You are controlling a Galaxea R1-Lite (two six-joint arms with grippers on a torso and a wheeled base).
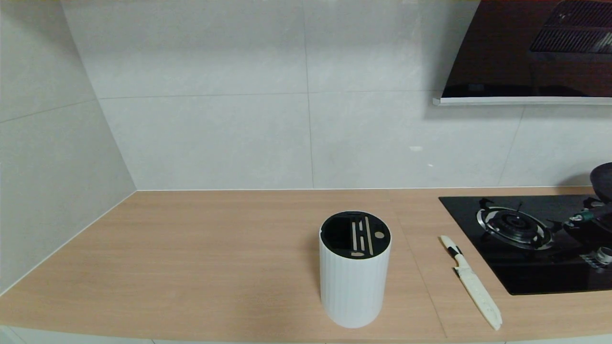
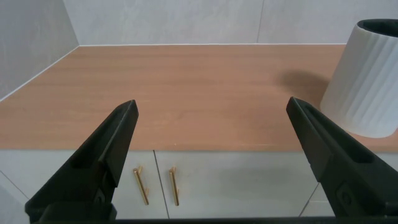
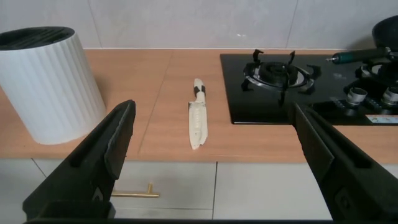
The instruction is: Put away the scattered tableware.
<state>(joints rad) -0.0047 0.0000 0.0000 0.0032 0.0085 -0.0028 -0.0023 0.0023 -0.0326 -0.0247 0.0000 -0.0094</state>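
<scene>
Left wrist view first: your left gripper [image 2: 211,163] hangs just off the front edge of the table [image 2: 186,87], out to the left of the holder [image 2: 368,78]. Its fingers [image 2: 106,155] are spread wide with nothing between them. Under it you've got two gold cabinet handles [image 2: 142,185] on the doors below the table.

In the head view, the holder is that white ribbed cylinder standing upright near the table's front edge. Its black top has a few narrow slots and one bigger opening.

To the right of the holder, and well apart from it, the knife [image 1: 471,282] lies flat on the table. It's cream coloured, with a speckled blade and a black band on the handle. The handle end points back toward the wall and the tip toward the front edge. It sits between the holder and the black glass hob [image 1: 535,272].

Further right of the holder, the hob has a burner [image 1: 514,223], and there's a dark pan [image 1: 603,181] at the far edge. A range hood [image 1: 526,48] hangs on the wall above.

In the right wrist view, your right gripper [image 3: 211,163] is also off the front edge, right of the holder and roughly in line with the knife. Its fingers are spread wide too, holding nothing.
</scene>
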